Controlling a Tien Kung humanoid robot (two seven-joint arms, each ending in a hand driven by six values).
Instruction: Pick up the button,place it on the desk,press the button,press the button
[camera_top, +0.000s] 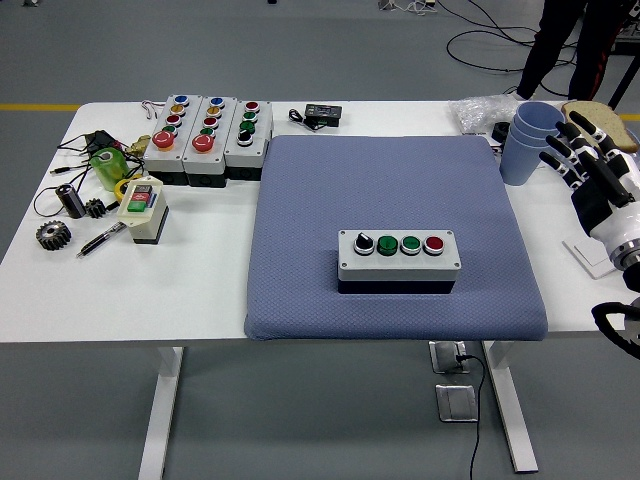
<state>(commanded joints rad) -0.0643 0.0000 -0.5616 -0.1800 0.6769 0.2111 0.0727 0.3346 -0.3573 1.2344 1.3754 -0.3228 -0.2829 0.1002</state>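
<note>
In the head view, the button box (399, 262) sits on the blue mat (390, 190), in the near part of it, a little right of the middle. It is a grey box with a black base, and on its top there is a row of four controls: a black-and-white knob, two green buttons and a red button. Nothing touches it.

The right hand (590, 165) is at the right edge of the picture, well apart from the box and off the mat. Its fingers (563, 152) are spread and loose, and it holds nothing. Just beside it stands a stack of blue cups (528, 140), and behind it lies a slice of bread (597, 127).

On the left side of the white worktop (120, 290) there are three more grey button boxes (208, 135) in a row, a small cream switch box (142, 208), a gear (53, 235), a pen (100, 239) and some cables. A small black device (322, 113) lies behind the mat.
</note>
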